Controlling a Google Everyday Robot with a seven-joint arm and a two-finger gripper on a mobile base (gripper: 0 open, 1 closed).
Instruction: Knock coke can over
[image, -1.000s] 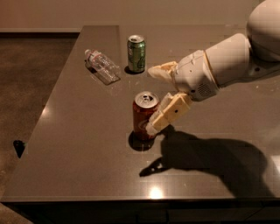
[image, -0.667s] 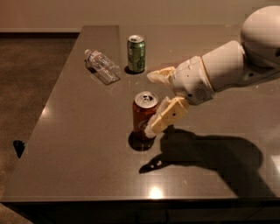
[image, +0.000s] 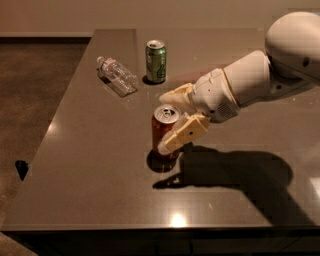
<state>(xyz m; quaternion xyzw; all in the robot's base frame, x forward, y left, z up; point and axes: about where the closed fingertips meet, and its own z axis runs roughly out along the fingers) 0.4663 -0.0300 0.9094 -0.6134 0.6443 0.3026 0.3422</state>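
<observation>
The red coke can with a silver top stands upright near the middle of the dark table. My gripper reaches in from the right and is open. One cream finger lies against the can's front right side. The other finger points left just behind the can's top. The can sits between the two fingers. The white arm runs up to the right.
A green can stands upright behind the coke can. A clear plastic bottle lies on its side at the back left. The table's left edge drops to a brown carpet. The arm's shadow lies right of the can.
The gripper has moved a little to the left, closer around the coke can. The can still stands upright in the same spot.
</observation>
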